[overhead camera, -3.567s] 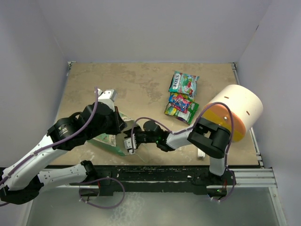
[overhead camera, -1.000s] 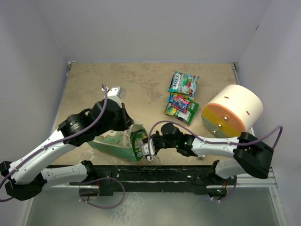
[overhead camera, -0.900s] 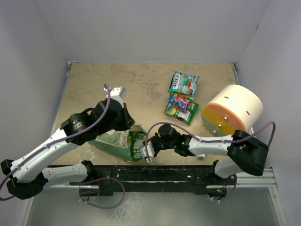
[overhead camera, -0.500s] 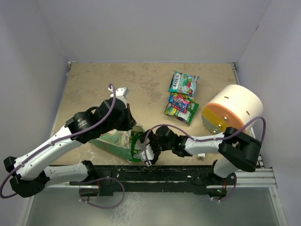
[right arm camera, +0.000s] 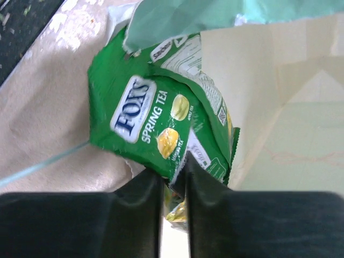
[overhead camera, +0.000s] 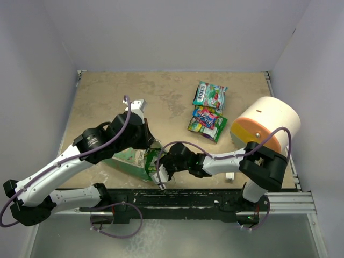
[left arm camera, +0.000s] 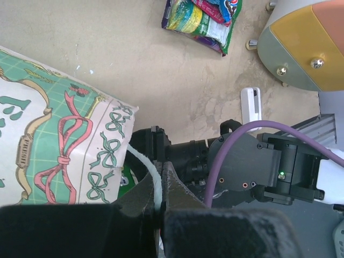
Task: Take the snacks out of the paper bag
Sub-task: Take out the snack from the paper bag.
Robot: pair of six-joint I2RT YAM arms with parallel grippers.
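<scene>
- Green packet (right arm camera: pixel 161 123) sits at the bag (left arm camera: pixel 54 150) mouth, lower middle of the top view, pinched tight by the right end effector (right arm camera: pixel 174 184).
- the left end effector (left arm camera: pixel 159 201) is clamped on the bag's string handle (left arm camera: pixel 150 172).
- other packets (overhead camera: pixel 209 98) lie upper right.

Cylinder (overhead camera: pixel 267 124): big cream drum with an orange end, lying on its side at your right.
Stick (overhead camera: pixel 230 176): small, white, near the drum's front; perhaps a marker.
Table (overhead camera: pixel 161 97): mottled tan top under both.
</scene>
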